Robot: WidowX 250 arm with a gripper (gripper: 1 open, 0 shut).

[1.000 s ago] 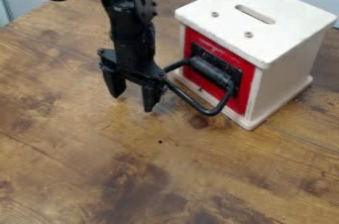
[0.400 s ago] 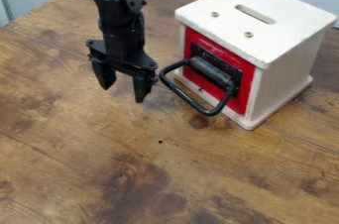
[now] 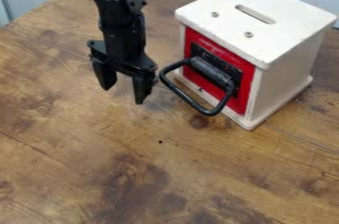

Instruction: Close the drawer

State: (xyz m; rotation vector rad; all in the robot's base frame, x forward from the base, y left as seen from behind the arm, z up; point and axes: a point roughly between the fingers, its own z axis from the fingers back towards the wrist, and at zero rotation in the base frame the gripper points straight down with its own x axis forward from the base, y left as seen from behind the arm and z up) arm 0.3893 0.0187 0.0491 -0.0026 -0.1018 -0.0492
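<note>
Brown wooden tabletop [image 3: 93,159] with a robot gripper [image 3: 123,87] beside a drawer [image 3: 216,69] in a cream-white box [image 3: 261,30].

The fingers point down and are spread apart, with nothing between them. The red-fronted drawer lies to their right in the view, seated in the box or nearly so; how flush it sits is hard to tell. Its black wire loop handle [image 3: 185,94] reaches out toward the fingers, its near end just beside them, its long side slanting down and right. Any closing push would likely need to go rightward, from the fingers' side into the box.
</note>
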